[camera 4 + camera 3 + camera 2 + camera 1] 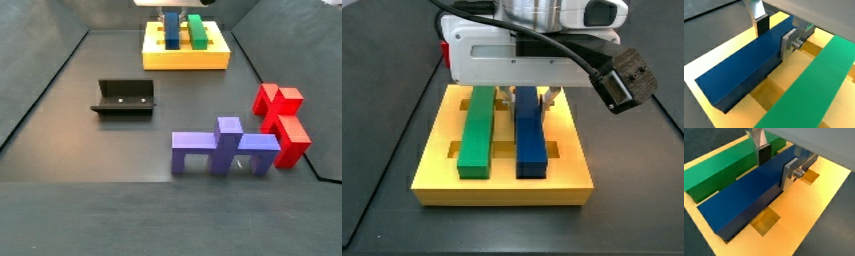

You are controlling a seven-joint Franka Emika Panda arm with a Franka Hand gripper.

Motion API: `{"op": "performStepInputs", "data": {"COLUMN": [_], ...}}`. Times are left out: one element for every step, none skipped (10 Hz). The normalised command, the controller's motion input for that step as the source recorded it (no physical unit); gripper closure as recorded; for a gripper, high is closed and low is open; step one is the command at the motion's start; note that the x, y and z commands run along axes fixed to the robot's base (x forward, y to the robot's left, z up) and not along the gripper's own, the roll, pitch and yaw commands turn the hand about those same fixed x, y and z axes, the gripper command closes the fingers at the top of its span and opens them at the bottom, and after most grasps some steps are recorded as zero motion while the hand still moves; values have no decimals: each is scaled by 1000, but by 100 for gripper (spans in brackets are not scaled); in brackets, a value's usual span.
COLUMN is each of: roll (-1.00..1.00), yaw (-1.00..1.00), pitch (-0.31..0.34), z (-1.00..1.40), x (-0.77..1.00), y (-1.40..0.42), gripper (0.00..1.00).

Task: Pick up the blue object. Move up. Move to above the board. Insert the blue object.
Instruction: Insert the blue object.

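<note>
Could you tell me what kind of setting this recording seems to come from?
Probably a robot lab bench for assembly tests: a dark floor carries the board, the fixture and loose red and purple pieces, while the gripper straddles the blue object beside a green bar.

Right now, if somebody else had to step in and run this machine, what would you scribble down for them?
Gripper: over the board, its fingers closed on the blue object.
Blue object: lying in a lengthwise groove of the board, parallel to the green bar in the next groove.
Done: pick-up, lift, move over the board; insertion looks finished or nearly so.
Left: check it is fully seated, open the gripper, lift away.
</note>
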Motion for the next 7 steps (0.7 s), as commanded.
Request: {"op": "performStepInputs", "data": {"roll": [140, 161, 166, 261, 257, 14, 0], "yaw": [0, 0, 0, 40, 9, 0, 0], "pitch": [67, 11, 0, -40, -44, 0, 0], "z": [-57, -117, -189, -337, -300, 0, 0], "x": [83, 57, 0, 0, 0, 0, 0], "y": [117, -91, -91, -123, -109, 0, 0], "gripper": [100, 100, 100, 100, 100, 100, 100]}}
